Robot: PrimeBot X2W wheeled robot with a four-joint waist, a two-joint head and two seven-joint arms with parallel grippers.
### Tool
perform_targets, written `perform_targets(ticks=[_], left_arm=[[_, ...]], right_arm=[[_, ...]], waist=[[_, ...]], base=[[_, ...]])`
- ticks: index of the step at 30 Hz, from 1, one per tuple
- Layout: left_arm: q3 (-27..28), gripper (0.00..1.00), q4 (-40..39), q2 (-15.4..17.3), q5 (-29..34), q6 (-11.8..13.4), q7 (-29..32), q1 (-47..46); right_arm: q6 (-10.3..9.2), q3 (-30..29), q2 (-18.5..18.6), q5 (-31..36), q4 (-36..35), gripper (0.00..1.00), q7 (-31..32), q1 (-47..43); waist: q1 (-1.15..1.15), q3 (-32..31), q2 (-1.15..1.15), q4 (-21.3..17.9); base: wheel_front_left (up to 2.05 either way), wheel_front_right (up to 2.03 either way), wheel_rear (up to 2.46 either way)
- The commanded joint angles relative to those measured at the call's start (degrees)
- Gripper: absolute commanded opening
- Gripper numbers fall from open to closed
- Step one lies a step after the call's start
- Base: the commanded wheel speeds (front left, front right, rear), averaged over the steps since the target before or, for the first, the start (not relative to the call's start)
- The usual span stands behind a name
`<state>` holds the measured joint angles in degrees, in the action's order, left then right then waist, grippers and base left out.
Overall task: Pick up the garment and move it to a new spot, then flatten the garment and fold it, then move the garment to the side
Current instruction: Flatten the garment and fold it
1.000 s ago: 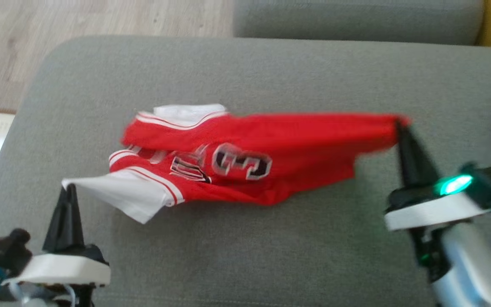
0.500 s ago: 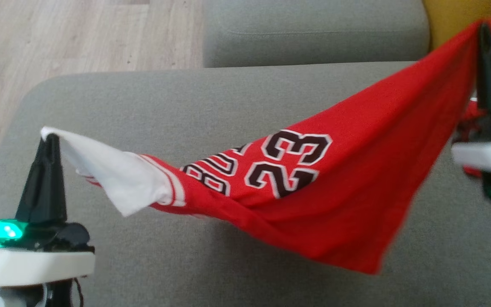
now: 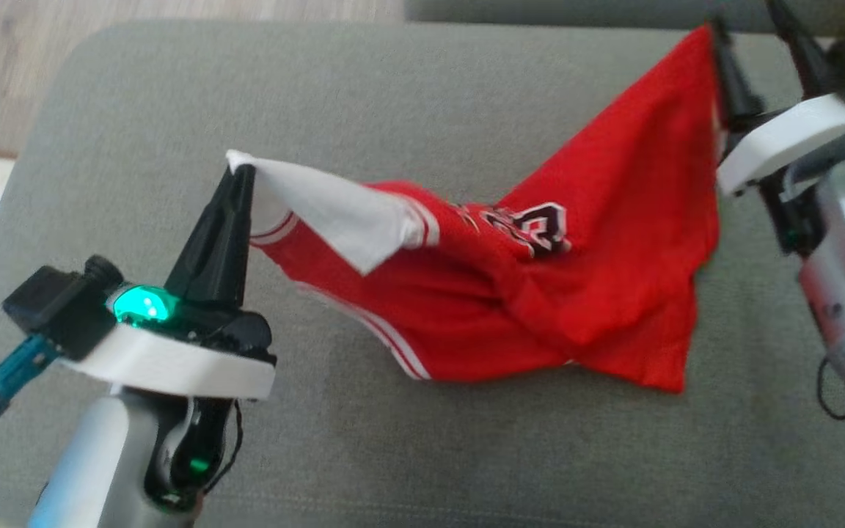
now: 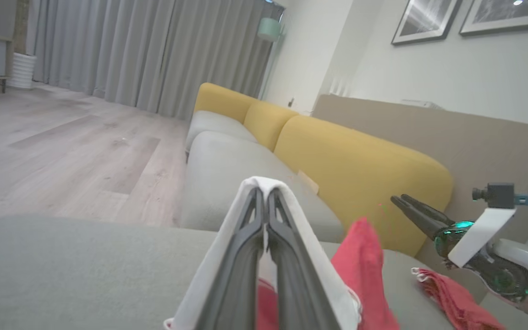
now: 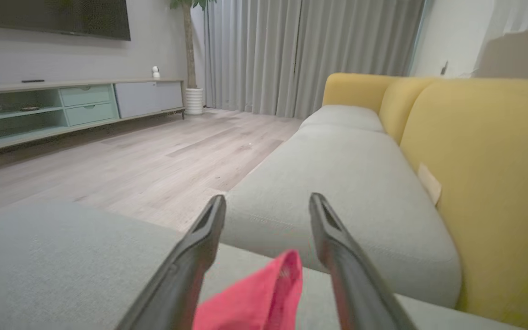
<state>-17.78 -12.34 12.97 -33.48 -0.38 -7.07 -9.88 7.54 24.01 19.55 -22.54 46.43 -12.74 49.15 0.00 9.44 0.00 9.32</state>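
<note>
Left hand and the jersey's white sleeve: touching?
Touching. Left wrist view: left hand shut on the jersey's white sleeve, cloth wrapped over its tips.

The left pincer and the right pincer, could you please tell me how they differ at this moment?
The left pincer is shut on the white sleeve of the garment; the right pincer stands open, a red corner unpinched between its fingers. The left pincer holds cloth up off the sofa; the right pincer grips nothing. Both have long dark fingers.
</note>
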Motion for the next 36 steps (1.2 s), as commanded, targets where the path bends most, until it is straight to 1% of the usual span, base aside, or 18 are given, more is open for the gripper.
perform_targets(ticks=[1, 4, 7, 11, 13, 14, 15, 19, 22, 24, 29, 36], left_arm=[[2.6, 0.0, 0.2, 1.0, 1.5, 0.1, -1.6, -3.3], [3.2, 0.0, 4.1, 1.0, 3.4, 0.5, -4.2, -4.3], [4.5, 0.0, 5.9, 1.7, 4.9, 1.1, -5.8, -4.2], [6.7, 0.0, 6.2, 2.4, 6.6, 2.4, -7.0, -3.4], [7.8, 0.0, 6.3, 2.6, 7.2, 2.9, -7.4, -2.8], [7.8, 0.0, 6.3, 2.6, 7.2, 2.9, -7.4, -2.8], [8.4, 0.0, 6.4, 2.5, 7.3, 3.1, -7.5, -2.4], [10.8, 0.0, 6.6, 1.8, 7.1, 3.6, -7.8, -0.2], [11.9, 0.0, 6.7, 1.3, 7.2, 3.5, -7.9, 1.2], [12.3, 0.0, 6.7, 0.9, 7.4, 3.3, -7.9, 1.9], [12.6, 0.0, 6.8, 0.3, 8.0, 2.5, -7.9, 2.7], [12.1, 0.0, 7.6, -0.2, 8.7, 1.7, -7.9, 2.4]], right_arm=[[-0.05, 1.7, -0.7, -1.2, -0.5, 1.0, -1.0, 1.9], [-0.05, 4.1, 0.1, -2.7, 1.9, 1.0, -1.4, 1.1], [-0.05, 5.8, 0.8, -3.8, 1.8, 1.0, -1.8, -1.2], [-0.05, 8.0, 2.6, -5.3, -3.4, 1.0, -2.0, -7.4], [-0.05, 7.7, 3.5, -6.0, -6.5, 1.0, -2.1, -12.2], [-0.05, 7.7, 3.5, -6.0, -6.5, 1.0, -2.1, -12.2], [-0.05, 7.2, 3.6, -5.9, -8.3, 1.0, -2.1, -14.8], [-0.05, 6.2, 1.5, -4.9, -14.9, 1.0, -2.2, -26.6], [-0.05, 5.6, -1.4, -3.4, -17.9, 1.0, -1.9, -34.1], [-0.05, 5.6, -2.4, -0.9, -18.9, 1.0, -1.1, -37.2], [-0.05, 4.3, -4.2, 5.2, -19.9, 1.0, -0.4, -40.7], [-0.05, 2.8, -6.2, 7.8, -18.9, 1.0, 0.9, -41.5]], waist=[[0.0, 1.8, 0.0, 0.9], [0.0, 1.9, 0.0, -0.4], [0.0, 1.5, 0.0, -2.3], [0.0, 1.2, 0.0, -4.6], [0.0, 0.7, 0.0, -5.5], [0.0, 0.7, 0.0, -5.5], [0.0, 0.4, 0.0, -6.0], [0.0, -0.9, 0.0, -7.9], [0.0, -1.8, 0.0, -8.9], [0.0, -2.2, 0.0, -9.3], [0.0, -2.8, 0.0, -9.6], [0.0, -3.3, 0.0, -9.0]], base=[[0.0, 0.0, 0.0], [0.0, 0.0, 0.0], [0.0, 0.0, 0.0], [0.0, 0.0, 0.0], [0.0, 0.0, 0.0], [0.0, 0.0, 0.0], [0.0, 0.0, 0.0], [0.0, 0.0, 0.0], [0.0, 0.0, 0.0], [0.0, 0.0, 0.0], [0.0, 0.0, 0.0], [0.0, 0.0, 0.0]])
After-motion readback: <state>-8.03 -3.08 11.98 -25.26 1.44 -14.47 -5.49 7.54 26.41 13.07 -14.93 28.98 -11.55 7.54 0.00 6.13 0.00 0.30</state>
